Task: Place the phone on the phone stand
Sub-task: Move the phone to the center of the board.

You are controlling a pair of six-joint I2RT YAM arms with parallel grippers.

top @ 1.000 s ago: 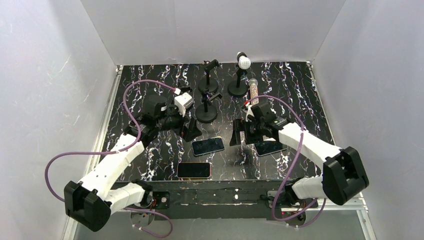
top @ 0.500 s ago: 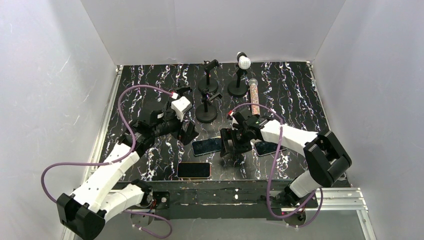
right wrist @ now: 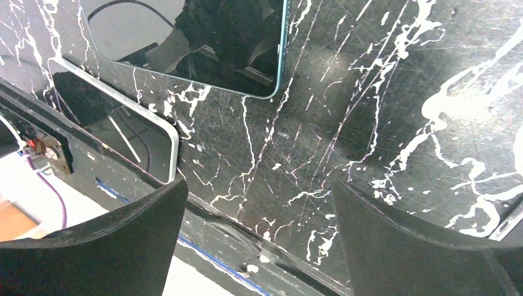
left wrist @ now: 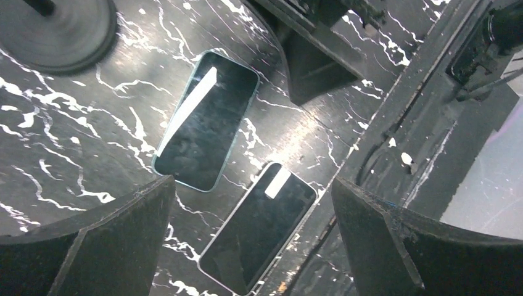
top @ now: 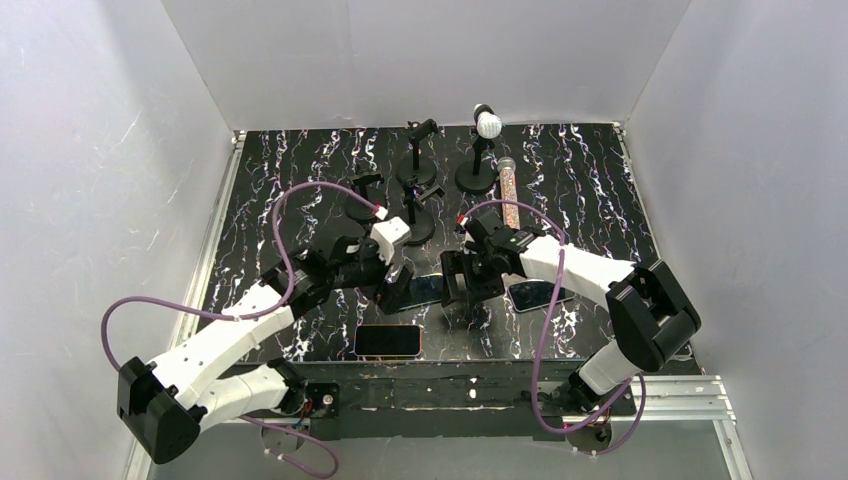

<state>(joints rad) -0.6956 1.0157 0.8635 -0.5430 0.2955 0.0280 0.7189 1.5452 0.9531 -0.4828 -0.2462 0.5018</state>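
Both arms have swung inward since a second ago. The left tool (top: 402, 288) has come forward and right onto the left end of the middle phone (top: 428, 287), and the right tool (top: 458, 288) has slid left to its other end. Both tools gape wide and carry nothing. The phone lies flat, screen up, on the counter (top: 590, 190), between the two tools and not yet on the phone stand (top: 413, 222), which sits just behind it.

This looks like the approach step, with no grip taken. The next move probably calls for one tool to come down over the phone's thin edges and pinch across them, which is awkward with the phone lying flat, so the other tool may have to tip or brace it.

Room is tight. A second phone (top: 388, 340) lies just in front, close to the counter's near edge, and a third phone (top: 540, 295) is just beside the right tool. More stands crowd the back, while both sides of the counter are open.
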